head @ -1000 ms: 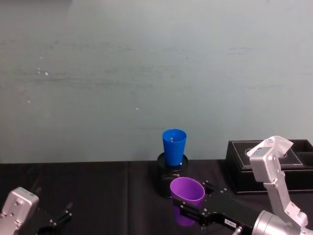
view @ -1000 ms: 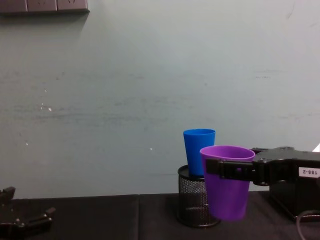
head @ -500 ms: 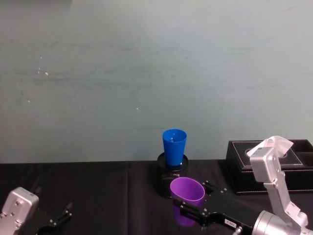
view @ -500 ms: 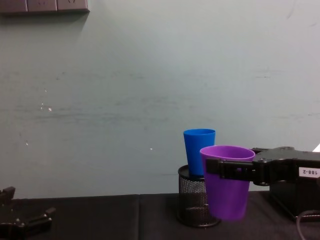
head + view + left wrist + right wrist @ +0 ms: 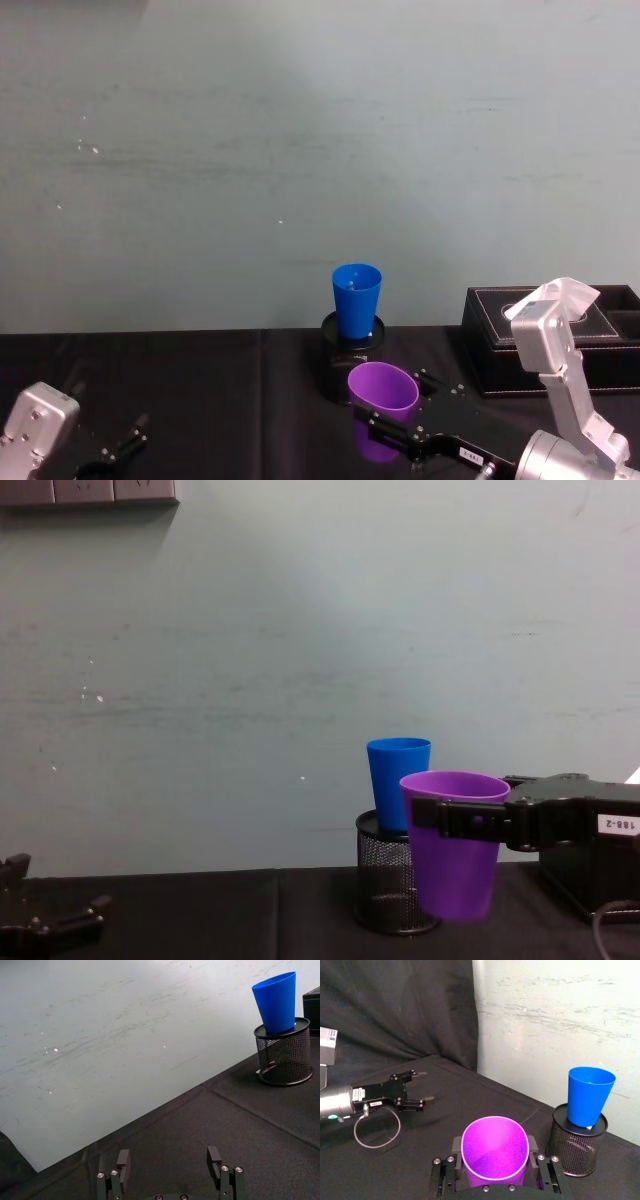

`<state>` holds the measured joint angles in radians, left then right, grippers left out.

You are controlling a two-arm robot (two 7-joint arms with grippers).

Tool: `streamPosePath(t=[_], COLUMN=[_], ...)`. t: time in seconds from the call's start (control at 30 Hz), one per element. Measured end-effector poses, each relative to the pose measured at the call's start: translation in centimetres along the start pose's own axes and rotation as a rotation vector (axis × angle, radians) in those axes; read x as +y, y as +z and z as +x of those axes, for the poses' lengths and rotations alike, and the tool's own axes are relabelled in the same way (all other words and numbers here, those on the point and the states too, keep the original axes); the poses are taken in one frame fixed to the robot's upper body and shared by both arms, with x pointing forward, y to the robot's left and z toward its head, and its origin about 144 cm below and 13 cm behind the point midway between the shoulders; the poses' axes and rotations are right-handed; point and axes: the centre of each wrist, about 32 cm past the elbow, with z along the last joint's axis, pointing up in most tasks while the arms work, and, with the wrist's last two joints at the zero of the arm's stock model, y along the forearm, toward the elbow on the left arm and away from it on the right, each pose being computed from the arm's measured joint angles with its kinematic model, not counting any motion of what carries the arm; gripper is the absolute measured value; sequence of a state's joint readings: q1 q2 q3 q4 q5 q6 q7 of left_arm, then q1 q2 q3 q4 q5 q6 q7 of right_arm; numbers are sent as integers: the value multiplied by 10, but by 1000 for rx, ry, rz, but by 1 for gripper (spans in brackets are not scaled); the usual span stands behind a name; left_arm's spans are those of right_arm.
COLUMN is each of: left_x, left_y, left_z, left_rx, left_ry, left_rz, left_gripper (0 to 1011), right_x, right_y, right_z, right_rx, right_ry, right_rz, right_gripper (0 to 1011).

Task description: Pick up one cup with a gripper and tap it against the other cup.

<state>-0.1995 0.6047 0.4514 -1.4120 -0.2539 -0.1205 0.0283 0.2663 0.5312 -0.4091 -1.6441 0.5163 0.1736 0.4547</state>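
My right gripper (image 5: 450, 820) is shut on the purple cup (image 5: 455, 845), holding it upright above the table, a little in front of and to the right of the blue cup (image 5: 398, 783). The purple cup (image 5: 382, 398) sits between the black fingers (image 5: 449, 1172) in the right wrist view. The blue cup (image 5: 356, 299) stands on an upturned black wire-mesh pen holder (image 5: 345, 360) by the wall. The two cups are apart (image 5: 495, 1150) (image 5: 589, 1095). My left gripper (image 5: 170, 1165) rests low at the left, open and empty.
A black box (image 5: 560, 335) stands on the table to the right of the pen holder (image 5: 385, 885). A pale wall runs close behind. The black cloth (image 5: 210, 1125) lies bare to the left.
The purple cup and right gripper hold almost still. The left arm has stayed in place in the head view.
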Motion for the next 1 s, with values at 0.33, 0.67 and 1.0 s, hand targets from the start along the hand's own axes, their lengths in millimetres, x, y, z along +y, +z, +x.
streamPosePath(t=[0.33,0.67,1.0], left_x=[0,0,0], left_y=[0,0,0], left_z=[0,0,0], left_rx=[0,0,0], left_ry=[0,0,0], left_rz=[0,0,0], left_gripper=[1000,1000,1000], right_x=[0,0,0], right_y=[0,0,0], right_z=[0,0,0], right_rx=[0,0,0], right_ry=[0,0,0], right_rz=[0,0,0], right_gripper=[735,735,735])
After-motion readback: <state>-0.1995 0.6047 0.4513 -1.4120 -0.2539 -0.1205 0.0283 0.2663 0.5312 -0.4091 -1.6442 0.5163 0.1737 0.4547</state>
